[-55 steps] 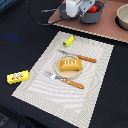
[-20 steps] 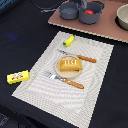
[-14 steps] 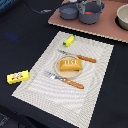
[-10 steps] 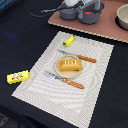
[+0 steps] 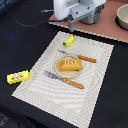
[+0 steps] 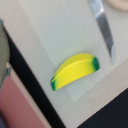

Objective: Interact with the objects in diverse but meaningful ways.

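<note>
**Ana:** Dark tabletop (image 5: 107, 95) everywhere, with 1 pale woven placemat (image 5: 52, 92) laid on it. Take the bread loaf (image 5: 70, 65) as the landmark. What sits nearest the camera?

**Ben:** Nearest, in front of the loaf, a fork (image 5: 64, 80) with an orange handle lies just beside the plate (image 5: 59, 71) that holds the loaf. Off the mat, toward the exterior view's left of the loaf, lies the yellow red-labelled box (image 5: 18, 76), well apart from everything else.

**Ana:** And past the loaf?

**Ben:** Just behind it, a knife (image 5: 80, 56), orange-handled too. Farther back, near the mat's far corner, the banana (image 5: 69, 40), lying flat, green at both tips. The wrist view shows it (image 6: 76, 71) directly under the camera, with the knife blade (image 6: 104, 27) close by.

**Ana:** The gripper?

**Ben:** The gripper (image 5: 71, 25) hangs above the banana, not touching it. Its fingers are wide apart.

**Ana:** Beyond that?

**Ben:** A reddish board (image 5: 107, 27) at the table's far edge, with part of a pale bowl-like vessel (image 5: 122, 16) on it. No tomato visible; the arm hides much of that area.

**Ana:** So, progress?

**Ben:** My judgement: the place setting looks arranged, and the banana looks like the next target. Nothing is held, so descent, grasp and move all remain.
</note>
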